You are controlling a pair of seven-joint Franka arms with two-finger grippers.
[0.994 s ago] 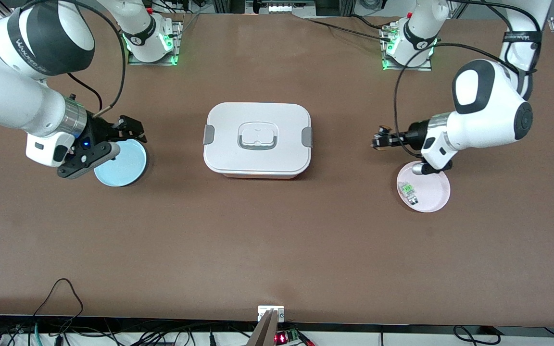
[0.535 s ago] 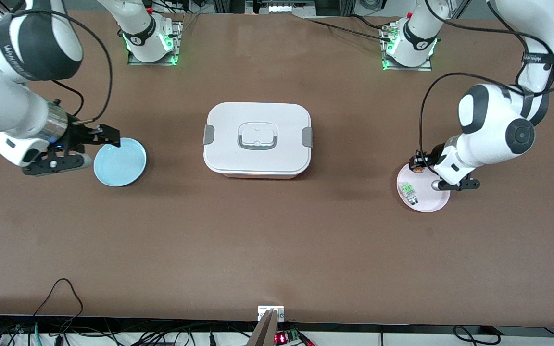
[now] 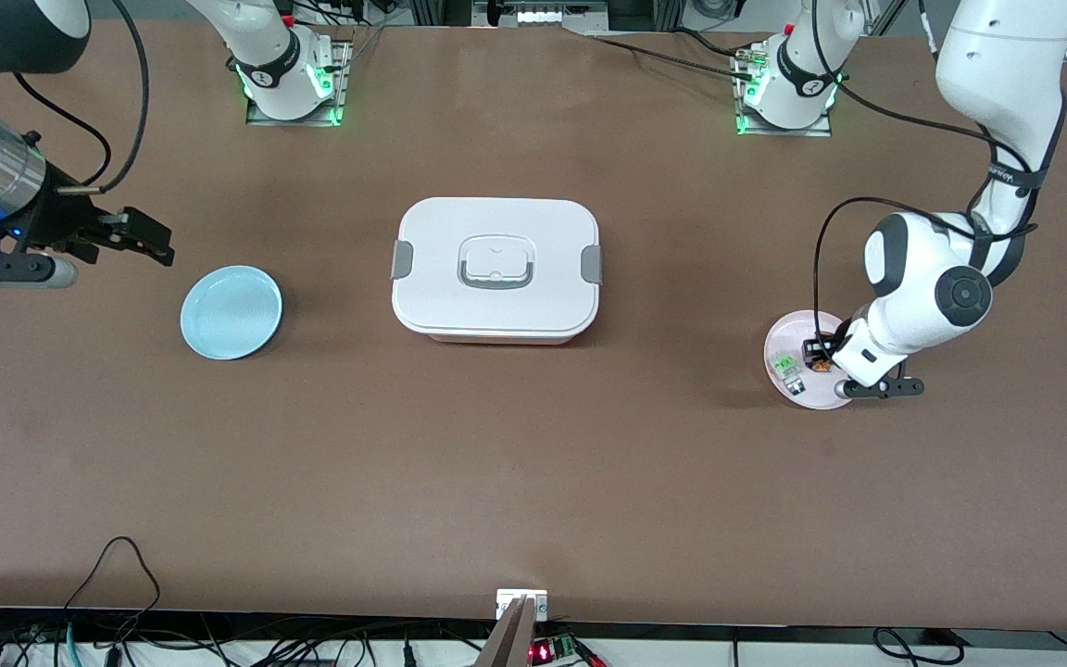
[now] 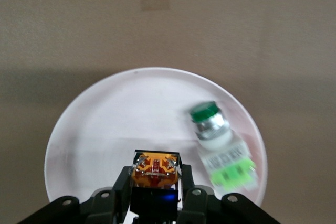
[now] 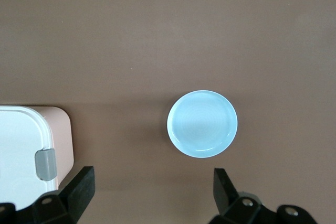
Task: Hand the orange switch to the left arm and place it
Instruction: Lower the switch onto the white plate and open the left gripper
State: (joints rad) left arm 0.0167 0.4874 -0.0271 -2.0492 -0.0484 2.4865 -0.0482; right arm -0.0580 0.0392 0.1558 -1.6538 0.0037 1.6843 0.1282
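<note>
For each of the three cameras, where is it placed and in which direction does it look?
Front view: high across the table, facing both bases; shows the box, blue plate, pink plate, both arms.
Left wrist view: on the left arm, looking down at the pink plate; its own end effector grips the orange switch beside the green switch.
Right wrist view: looking down on the blue plate; open right end effector.
Shared: both plates, box.

box (image 3: 495,269) mid-table btwn plates

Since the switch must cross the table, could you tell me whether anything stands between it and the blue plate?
Yes: the box sits mid-table between the orange switch, held by the left gripper over the pink plate, and the blue plate.
</note>
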